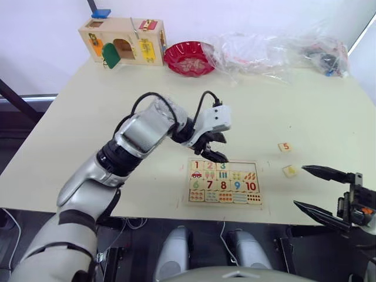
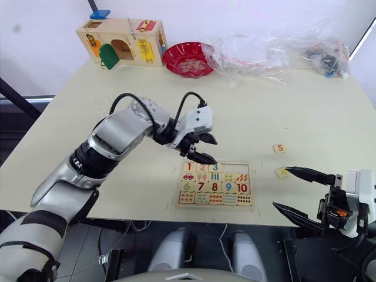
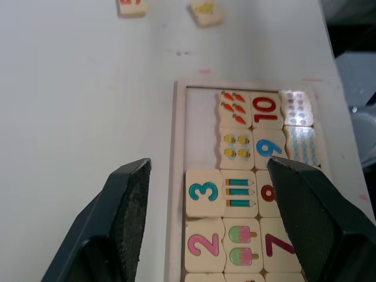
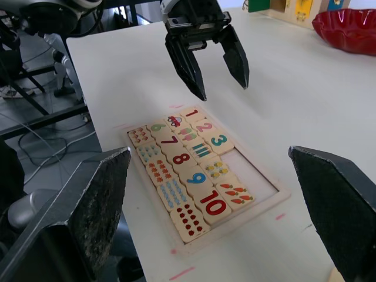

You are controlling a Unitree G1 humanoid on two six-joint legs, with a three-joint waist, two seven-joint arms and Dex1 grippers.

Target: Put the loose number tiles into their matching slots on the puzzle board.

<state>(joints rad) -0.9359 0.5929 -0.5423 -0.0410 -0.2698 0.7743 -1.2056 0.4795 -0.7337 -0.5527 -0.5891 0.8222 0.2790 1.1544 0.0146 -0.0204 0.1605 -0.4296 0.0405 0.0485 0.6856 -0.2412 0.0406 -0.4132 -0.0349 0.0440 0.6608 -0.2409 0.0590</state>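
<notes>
Left gripper (image 1: 215, 147) spread, empty, hovering just above the puzzle board (image 1: 224, 182) top-left corner, slots (image 4: 249, 175) at the row's right end bare, loose 5 tile (image 1: 285, 147) and second tile (image 1: 289, 171) between board and right gripper (image 1: 314, 189), spread, empty.

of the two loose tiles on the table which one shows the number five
The loose tile farther from the robot shows a red 5; the nearer tile carries a yellow 4 instead.

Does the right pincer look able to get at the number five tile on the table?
Probably yes. The five tile lies in the open on the table, and the open right pincer hangs close by with nothing between them.
</notes>
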